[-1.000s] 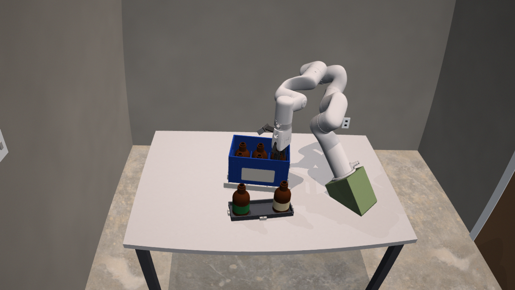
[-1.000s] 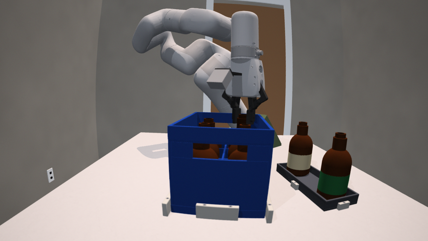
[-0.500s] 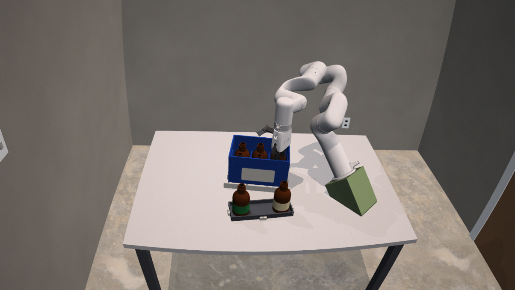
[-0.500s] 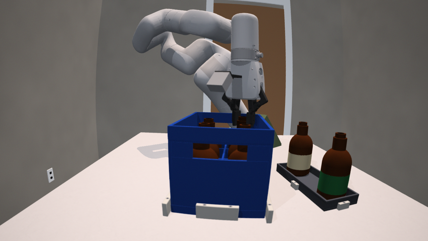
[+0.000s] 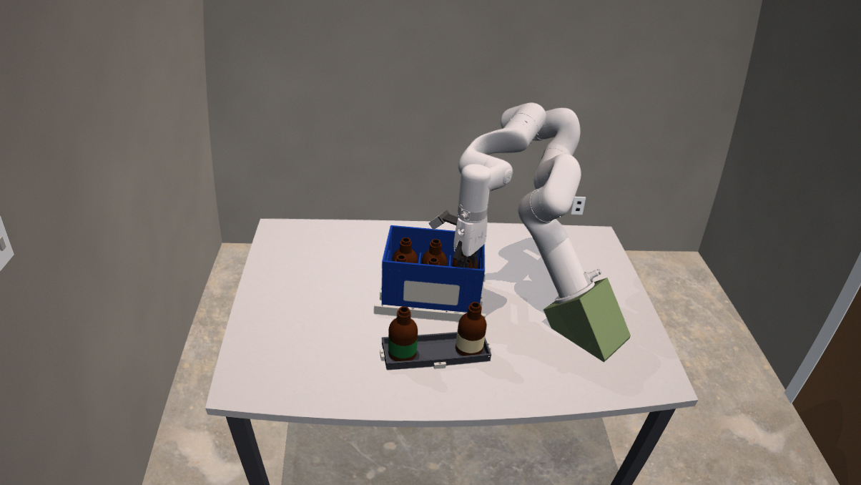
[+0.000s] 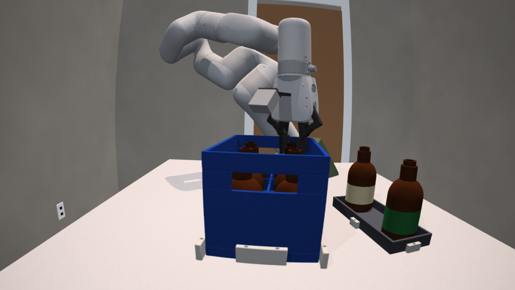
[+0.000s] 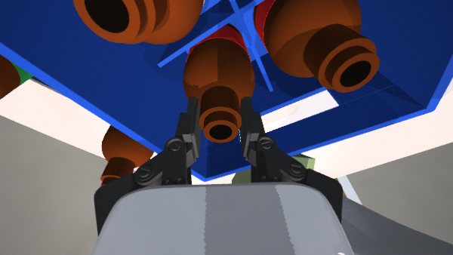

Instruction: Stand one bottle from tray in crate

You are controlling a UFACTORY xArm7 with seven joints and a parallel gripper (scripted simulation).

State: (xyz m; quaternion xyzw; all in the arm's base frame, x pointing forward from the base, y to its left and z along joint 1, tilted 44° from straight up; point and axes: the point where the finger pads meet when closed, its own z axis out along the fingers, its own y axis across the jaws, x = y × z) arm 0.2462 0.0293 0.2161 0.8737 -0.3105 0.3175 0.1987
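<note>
The red-labelled bottle (image 7: 220, 72) stands upright in the crate (image 5: 431, 292) (image 6: 264, 216) (image 7: 94, 87), toward the counter's (image 5: 313, 361) (image 6: 119, 230) far edge, its neck directly between the fingertips, long axis vertical; the claw (image 5: 463, 262) (image 6: 292, 146) (image 7: 220, 110) is clamped on that neck.
</note>
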